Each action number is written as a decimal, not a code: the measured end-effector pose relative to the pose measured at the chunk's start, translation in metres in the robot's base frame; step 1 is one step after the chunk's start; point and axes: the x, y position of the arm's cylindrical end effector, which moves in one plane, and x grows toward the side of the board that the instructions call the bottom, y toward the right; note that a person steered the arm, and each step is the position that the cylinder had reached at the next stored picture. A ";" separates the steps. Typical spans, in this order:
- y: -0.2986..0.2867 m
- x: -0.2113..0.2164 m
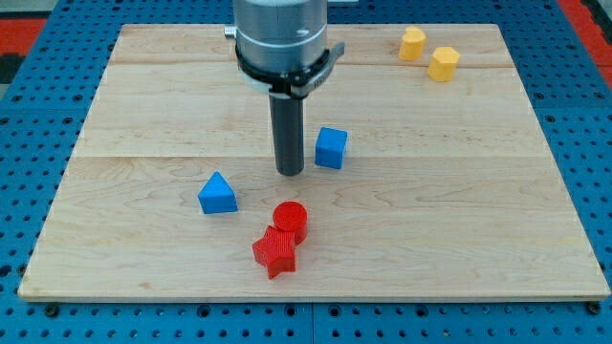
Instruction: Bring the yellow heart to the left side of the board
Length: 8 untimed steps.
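**Rod moving mid-board, yellow blocks far off at top right**

Wooden board [143, 86] on a blue pegged surface [29, 191], seen from the one camera. A grey arm housing [280, 33] comes down from the view's top and ends in a straight dark rod; my tip [290, 173] moves over the board near its middle. The rig carries no gripper and no fingers, so nothing is grasped or clamped: the rod simply moves over the wood and touches no block.

Just to the right of my tip, with a narrow gap between them, sits a blue cube [331, 147]. Below and to the left, a little further off, lies a blue triangular block [217, 194]. Directly below the tip, nearer the view's bottom, a red cylinder [290, 219] touches a red star-shaped block [274, 251] lying just under it.

Two yellow blocks rest close together near the board's top right corner, well apart from my tip. The left one [412, 44] and the right one [444, 63] are too small for their shapes to be read with certainty, so I cannot tell which of the pair is the yellow heart. Both lie on the right side of the board, with the rod and the blue cube between them and the left half.
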 end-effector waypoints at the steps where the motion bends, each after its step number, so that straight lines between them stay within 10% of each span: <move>1: -0.015 -0.010; 8: 0.186 -0.255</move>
